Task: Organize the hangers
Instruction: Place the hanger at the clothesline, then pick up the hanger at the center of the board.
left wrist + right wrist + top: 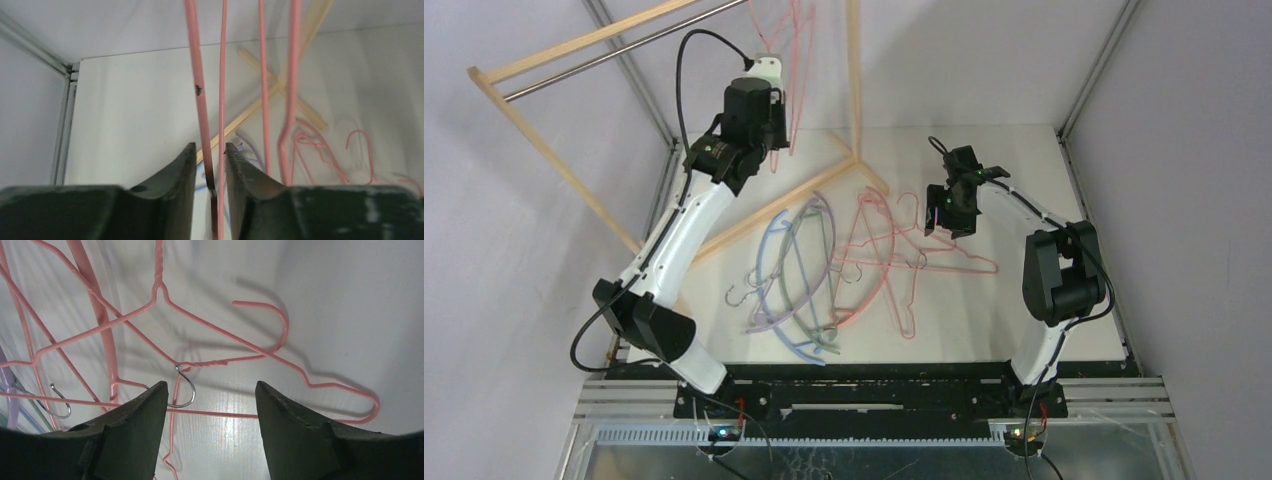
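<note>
Thin pink-red wire hangers [792, 90] hang from the rack at the back. My left gripper [769, 70] is raised at their lower part. In the left wrist view its jaws [210, 150] stand slightly open, with two pink wires [200, 95] running between them and a gap on each side. More hangers lie heaped on the table: pink wire ones [894, 250], plus lilac [769, 318], green [822, 300] and blue [774, 250] curved ones. My right gripper [939, 215] hovers open over the pink wire hangers [225, 335], with a metal hook [187, 385] near its left finger.
The light wooden rack frame [554, 55] with its metal rod [624, 50] leans at the back left. Its base bars [794, 205] cross the table beside the heap. Metal cage posts stand at the back corners.
</note>
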`<state>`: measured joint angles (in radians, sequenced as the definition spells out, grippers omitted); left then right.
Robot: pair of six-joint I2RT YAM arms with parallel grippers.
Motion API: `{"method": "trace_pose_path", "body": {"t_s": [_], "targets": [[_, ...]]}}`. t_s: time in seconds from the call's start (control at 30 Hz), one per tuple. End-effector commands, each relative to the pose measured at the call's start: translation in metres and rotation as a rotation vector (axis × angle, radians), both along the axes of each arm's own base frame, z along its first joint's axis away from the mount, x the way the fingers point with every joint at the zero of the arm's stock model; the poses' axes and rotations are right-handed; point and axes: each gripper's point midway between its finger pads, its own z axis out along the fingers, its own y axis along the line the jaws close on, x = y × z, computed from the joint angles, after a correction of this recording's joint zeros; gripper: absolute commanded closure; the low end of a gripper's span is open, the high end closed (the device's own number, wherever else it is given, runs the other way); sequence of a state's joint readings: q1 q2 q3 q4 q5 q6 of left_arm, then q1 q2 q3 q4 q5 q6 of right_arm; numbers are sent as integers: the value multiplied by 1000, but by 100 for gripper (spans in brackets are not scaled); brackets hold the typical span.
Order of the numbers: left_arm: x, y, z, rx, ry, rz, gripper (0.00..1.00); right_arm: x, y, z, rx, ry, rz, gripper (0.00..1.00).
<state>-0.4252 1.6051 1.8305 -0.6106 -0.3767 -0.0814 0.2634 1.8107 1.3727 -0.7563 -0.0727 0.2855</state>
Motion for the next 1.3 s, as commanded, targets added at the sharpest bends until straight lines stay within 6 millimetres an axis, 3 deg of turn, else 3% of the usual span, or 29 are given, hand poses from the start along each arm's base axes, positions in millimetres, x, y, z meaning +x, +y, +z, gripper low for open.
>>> {"method": "trace_pose_path", "body": {"t_s": [0.0, 0.2, 0.37, 0.53, 0.67, 0.87, 1.1, 1.27], "targets": [[-12, -14, 8, -57, -19, -100, 63, 7, 4, 8, 9, -27, 2, 27], [-21, -19, 9, -76, -34, -149, 21, 6, -2, 10, -19, -28, -15, 25], [-37, -16, 21, -95, -60, -168, 1, 1, -8, 2, -43, -19, -30, 22], [-64, -2, 34, -103, -99, -163, 0, 3, -9, -12, -57, -6, -38, 21], [-83, 5, 32, -112, -98, -168, 0, 14, -15, -20, -96, -1, -44, 22], [-106, 11, 17, -144, -82, -168, 1, 30, -11, -28, -143, 4, -31, 23], [-123, 15, 0, -158, -56, -175, 0, 48, -31, -25, -276, -36, -43, 23], [-132, 16, -13, -174, -34, -179, 0, 42, -28, -36, -267, 3, -32, 25]]}}
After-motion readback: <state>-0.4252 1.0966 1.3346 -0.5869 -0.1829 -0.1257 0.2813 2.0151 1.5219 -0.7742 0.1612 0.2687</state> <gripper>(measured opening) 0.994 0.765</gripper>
